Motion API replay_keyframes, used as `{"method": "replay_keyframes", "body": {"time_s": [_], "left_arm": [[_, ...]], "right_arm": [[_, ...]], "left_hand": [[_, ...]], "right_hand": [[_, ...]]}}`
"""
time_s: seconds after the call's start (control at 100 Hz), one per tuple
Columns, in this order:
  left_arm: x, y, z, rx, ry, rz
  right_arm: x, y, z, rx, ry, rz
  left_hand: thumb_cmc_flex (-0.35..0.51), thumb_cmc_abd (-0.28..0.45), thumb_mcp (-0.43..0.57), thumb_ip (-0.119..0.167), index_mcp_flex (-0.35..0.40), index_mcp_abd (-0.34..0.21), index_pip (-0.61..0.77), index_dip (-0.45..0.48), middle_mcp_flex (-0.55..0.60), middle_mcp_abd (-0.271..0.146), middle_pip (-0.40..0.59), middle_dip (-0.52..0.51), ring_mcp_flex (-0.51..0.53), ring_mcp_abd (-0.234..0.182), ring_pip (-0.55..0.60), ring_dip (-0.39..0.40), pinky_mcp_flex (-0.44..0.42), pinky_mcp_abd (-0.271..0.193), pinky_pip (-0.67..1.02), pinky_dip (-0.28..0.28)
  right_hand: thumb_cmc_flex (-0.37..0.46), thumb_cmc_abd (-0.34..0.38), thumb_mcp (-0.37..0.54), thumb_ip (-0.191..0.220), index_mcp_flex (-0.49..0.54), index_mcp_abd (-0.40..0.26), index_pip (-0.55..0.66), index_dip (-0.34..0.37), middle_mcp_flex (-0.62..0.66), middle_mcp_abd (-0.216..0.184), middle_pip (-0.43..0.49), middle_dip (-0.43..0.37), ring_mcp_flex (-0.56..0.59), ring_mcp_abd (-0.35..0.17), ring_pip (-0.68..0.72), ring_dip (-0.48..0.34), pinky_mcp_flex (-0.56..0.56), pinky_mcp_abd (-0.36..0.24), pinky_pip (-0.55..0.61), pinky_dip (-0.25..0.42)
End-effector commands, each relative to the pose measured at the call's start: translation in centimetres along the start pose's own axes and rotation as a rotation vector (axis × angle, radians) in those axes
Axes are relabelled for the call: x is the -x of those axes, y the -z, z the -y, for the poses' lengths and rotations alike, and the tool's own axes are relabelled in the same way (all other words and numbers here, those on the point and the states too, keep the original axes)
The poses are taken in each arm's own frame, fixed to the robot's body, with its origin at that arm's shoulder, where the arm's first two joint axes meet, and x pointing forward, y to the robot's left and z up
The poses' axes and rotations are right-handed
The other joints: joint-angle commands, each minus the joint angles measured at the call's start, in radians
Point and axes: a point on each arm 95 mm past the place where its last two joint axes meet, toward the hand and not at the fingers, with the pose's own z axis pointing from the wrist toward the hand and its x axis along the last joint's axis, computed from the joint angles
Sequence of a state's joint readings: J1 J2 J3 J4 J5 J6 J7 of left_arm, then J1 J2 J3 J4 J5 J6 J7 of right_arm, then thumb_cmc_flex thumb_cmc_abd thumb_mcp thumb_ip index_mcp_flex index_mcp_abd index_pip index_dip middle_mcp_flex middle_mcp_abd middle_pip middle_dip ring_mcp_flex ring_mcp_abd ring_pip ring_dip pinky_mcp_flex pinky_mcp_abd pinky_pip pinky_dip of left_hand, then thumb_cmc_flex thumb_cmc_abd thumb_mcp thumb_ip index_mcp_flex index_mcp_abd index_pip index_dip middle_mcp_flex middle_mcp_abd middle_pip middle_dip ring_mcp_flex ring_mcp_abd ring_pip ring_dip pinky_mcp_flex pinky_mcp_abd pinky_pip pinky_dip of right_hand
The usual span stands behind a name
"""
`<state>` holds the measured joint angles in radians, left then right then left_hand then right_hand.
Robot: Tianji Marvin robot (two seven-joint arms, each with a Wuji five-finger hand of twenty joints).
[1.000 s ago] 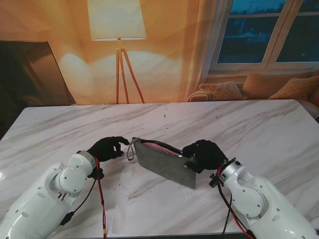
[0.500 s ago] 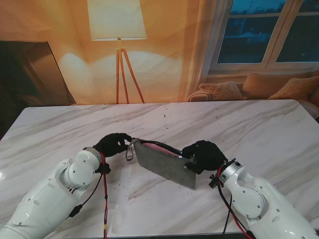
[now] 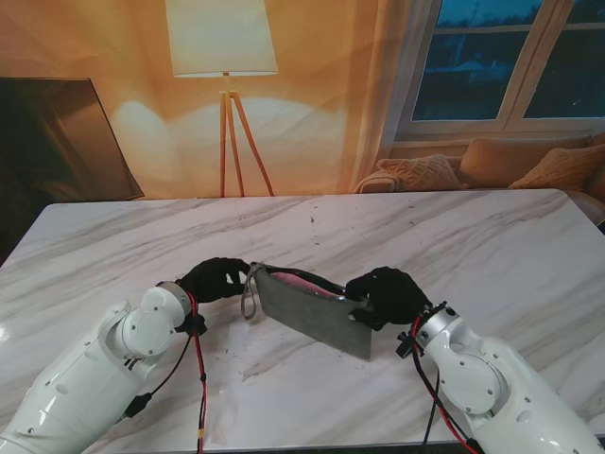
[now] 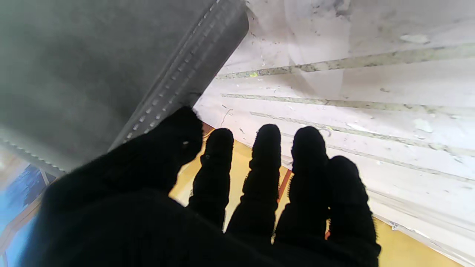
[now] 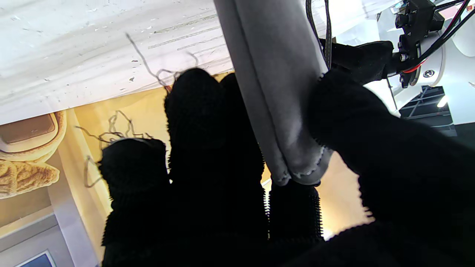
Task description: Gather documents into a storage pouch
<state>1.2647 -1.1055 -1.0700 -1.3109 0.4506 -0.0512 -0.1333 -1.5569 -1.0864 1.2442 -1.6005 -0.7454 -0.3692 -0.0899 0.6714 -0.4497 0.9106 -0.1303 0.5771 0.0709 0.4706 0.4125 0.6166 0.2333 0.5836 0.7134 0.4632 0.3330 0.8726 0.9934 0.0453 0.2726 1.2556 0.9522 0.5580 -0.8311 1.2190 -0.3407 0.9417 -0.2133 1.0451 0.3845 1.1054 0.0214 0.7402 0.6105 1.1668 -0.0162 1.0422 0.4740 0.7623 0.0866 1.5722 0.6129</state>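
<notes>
Marble table (image 3: 492, 236): right hand (image 3: 386, 295) clamps the grey pouch (image 3: 312, 317) upright; left hand (image 3: 216, 279) sits open at its edge.

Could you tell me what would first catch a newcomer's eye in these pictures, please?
A grey pouch stands tilted mid-table, its mouth showing something pink inside. The black-gloved right hand clamps its right end, while the left hand sits at the strap end. A lit floor lamp glows behind.

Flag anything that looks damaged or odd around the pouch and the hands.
Loose threads trail off the right hand, as if its glove is fraying. The grey pouch, gripped by that hand, stands tilted on edge.
</notes>
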Motion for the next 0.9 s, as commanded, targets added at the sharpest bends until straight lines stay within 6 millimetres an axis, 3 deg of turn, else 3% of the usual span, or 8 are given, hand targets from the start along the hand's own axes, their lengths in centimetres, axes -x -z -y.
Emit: {"method": "replay_keyframes", "body": {"time_s": [0.0, 0.13, 0.29, 0.49, 0.76, 0.89], "left_arm": [[-0.1, 0.1, -0.1, 0.01, 0.006, -0.008], [-0.4, -0.1, -0.5, 0.012, 0.031, -0.019], [-0.6, -0.4, -0.8, 0.019, 0.054, -0.029], [-0.8, -0.8, -0.8, 0.023, 0.073, -0.034], [-1.1, -0.9, -0.7, 0.054, 0.155, -0.048], [-1.3, -1.3, -0.8, 0.052, 0.243, -0.075]], "right_arm": [[-0.2, 0.0, 0.3, -0.016, -0.004, 0.003], [-0.2, -0.1, 0.4, -0.016, -0.005, 0.002], [-0.2, 0.0, 0.4, -0.018, -0.005, 0.0], [-0.2, 0.0, 0.5, -0.019, -0.01, 0.002], [-0.1, -0.1, 0.7, -0.024, -0.037, 0.023], [-0.1, -0.2, 0.8, -0.029, -0.037, 0.026]], "left_hand": [[-0.052, -0.019, 0.023, 0.002, 0.006, -0.003, 0.001, -0.005, -0.038, -0.014, -0.004, -0.023, -0.025, 0.005, -0.009, -0.01, -0.023, -0.03, -0.004, -0.016], [-0.078, -0.004, 0.007, -0.002, 0.006, -0.002, -0.014, -0.01, -0.052, -0.009, -0.023, -0.034, -0.047, 0.009, -0.043, -0.024, -0.041, -0.029, -0.019, -0.028], [-0.065, 0.001, 0.004, 0.002, -0.018, -0.019, -0.041, -0.015, -0.134, -0.016, -0.111, -0.104, -0.141, -0.012, -0.221, -0.137, -0.104, -0.035, -0.149, -0.088], [-0.063, -0.013, 0.007, 0.003, -0.153, -0.02, -0.155, -0.065, -0.239, -0.029, -0.203, -0.208, -0.219, -0.039, -0.381, -0.248, -0.137, -0.039, -0.28, -0.131], [0.016, -0.002, 0.022, 0.011, -0.089, -0.088, -0.135, -0.051, -0.247, -0.039, -0.234, -0.253, -0.232, -0.053, -0.479, -0.314, -0.138, -0.031, -0.416, -0.152], [0.082, 0.011, 0.033, 0.018, 0.002, -0.091, -0.055, -0.02, -0.225, -0.122, -0.239, -0.276, -0.214, -0.093, -0.536, -0.37, -0.135, -0.031, -0.434, -0.142]], "right_hand": [[0.011, 0.015, 0.055, 0.033, -0.005, -0.031, 0.012, 0.001, 0.028, 0.017, 0.016, -0.005, 0.013, -0.028, 0.008, -0.001, -0.001, -0.016, 0.037, 0.008], [0.01, 0.015, 0.055, 0.033, -0.004, -0.03, 0.013, 0.001, 0.028, 0.016, 0.017, -0.005, 0.012, -0.028, 0.008, -0.001, -0.001, -0.016, 0.037, 0.008], [0.01, 0.015, 0.055, 0.033, -0.004, -0.032, 0.013, 0.001, 0.028, 0.016, 0.017, -0.006, 0.013, -0.029, 0.008, -0.001, -0.002, -0.016, 0.037, 0.008], [0.01, 0.015, 0.055, 0.033, -0.008, -0.033, 0.011, 0.001, 0.023, 0.013, 0.014, -0.007, 0.013, -0.029, 0.008, -0.001, -0.002, -0.016, 0.037, 0.007], [0.012, 0.014, 0.056, 0.034, -0.007, -0.031, 0.012, 0.002, 0.024, 0.015, 0.015, -0.005, 0.012, -0.027, 0.008, -0.001, -0.003, -0.016, 0.036, 0.007], [0.011, 0.014, 0.056, 0.033, -0.008, -0.031, 0.011, 0.001, 0.024, 0.016, 0.015, -0.006, 0.012, -0.028, 0.008, -0.001, -0.003, -0.016, 0.036, 0.007]]}}
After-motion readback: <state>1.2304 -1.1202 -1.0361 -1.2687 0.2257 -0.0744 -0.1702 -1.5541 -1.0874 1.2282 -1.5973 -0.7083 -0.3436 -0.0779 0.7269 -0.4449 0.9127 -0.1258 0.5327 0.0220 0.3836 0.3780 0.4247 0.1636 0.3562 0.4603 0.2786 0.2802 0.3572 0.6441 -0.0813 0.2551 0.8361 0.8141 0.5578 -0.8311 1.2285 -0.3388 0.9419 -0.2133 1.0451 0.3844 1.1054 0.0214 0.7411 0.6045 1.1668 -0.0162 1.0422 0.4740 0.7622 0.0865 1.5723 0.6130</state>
